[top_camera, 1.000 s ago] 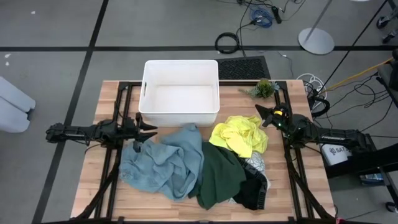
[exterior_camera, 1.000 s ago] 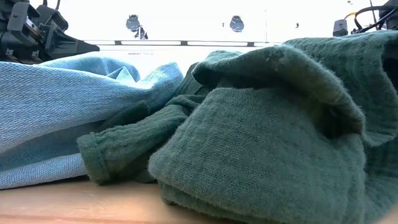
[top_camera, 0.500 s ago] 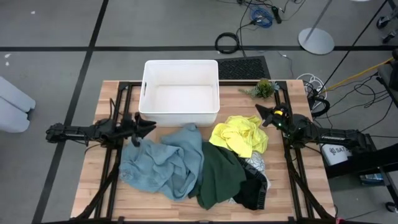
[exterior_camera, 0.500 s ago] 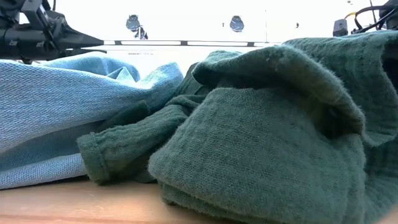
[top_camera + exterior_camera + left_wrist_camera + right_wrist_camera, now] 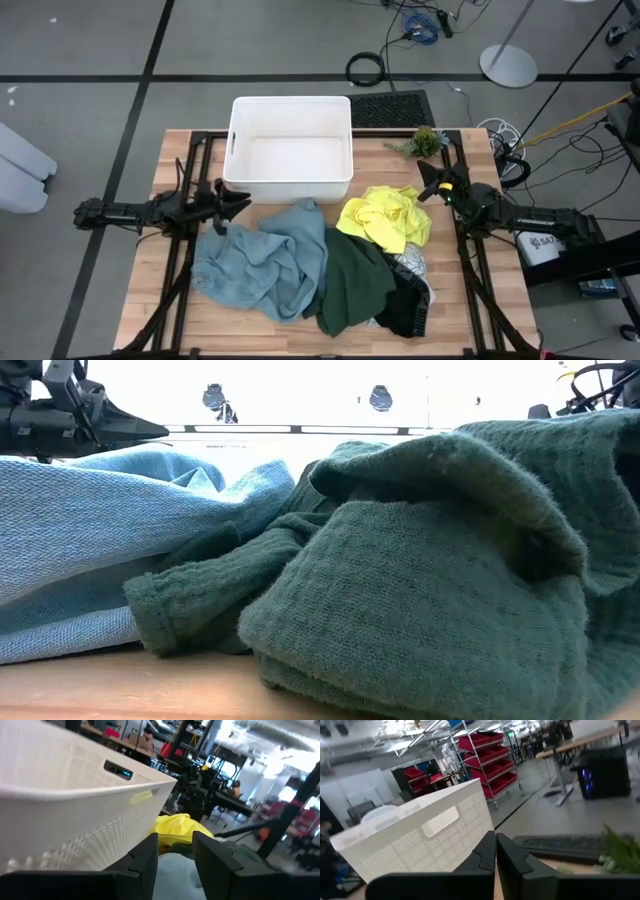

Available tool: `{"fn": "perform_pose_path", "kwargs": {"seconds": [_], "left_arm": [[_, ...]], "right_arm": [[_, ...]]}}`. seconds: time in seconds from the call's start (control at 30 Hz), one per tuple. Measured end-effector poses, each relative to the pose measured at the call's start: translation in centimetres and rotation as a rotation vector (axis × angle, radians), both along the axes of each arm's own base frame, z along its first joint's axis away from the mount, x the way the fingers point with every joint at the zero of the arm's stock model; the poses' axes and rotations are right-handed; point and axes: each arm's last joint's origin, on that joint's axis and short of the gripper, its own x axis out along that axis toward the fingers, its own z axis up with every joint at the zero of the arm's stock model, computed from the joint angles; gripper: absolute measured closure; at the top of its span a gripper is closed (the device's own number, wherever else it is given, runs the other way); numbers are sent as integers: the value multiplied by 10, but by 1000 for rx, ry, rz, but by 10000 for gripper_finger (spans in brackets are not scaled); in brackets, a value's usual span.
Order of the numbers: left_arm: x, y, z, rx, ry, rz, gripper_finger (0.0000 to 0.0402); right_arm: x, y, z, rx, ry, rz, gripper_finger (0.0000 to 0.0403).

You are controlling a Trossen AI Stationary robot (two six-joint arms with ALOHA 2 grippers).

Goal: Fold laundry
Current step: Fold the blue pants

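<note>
Presently: left end effector [image 5: 236, 200] parted, empty, above one light blue garment [image 5: 262, 262]. One dark green garment [image 5: 352, 280] mid-bench, one yellow garment [image 5: 388, 218] beside. Right end effector [image 5: 428, 187] shut, empty. One white tub [image 5: 291, 150].

Dark green cloth [image 5: 420, 580] is filling most of the frame, bunched in thick folds on the wooden table [image 5: 120, 690]. Light blue cloth [image 5: 90, 530] is lying just beside it, touching it, one green fold overlapping the blue. The left gripper [image 5: 150, 430] is hovering above the blue cloth, holding nothing.
</note>
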Motion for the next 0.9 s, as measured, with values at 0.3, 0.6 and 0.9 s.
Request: {"fn": "perform_pose_path", "kwargs": {"seconds": [0.3, 0.6, 0.9], "left_arm": [[0, 0, 2, 148, 30, 10, 272], [-8, 1, 40, 220, 28, 44, 272], [-6, 1, 81, 251, 123, 39, 272]], "right_arm": [[4, 5, 10, -236, 74, 205, 403], [4, 7, 38, -367, 42, 235, 403], [23, 9, 75, -368, 44, 424, 403]]}}
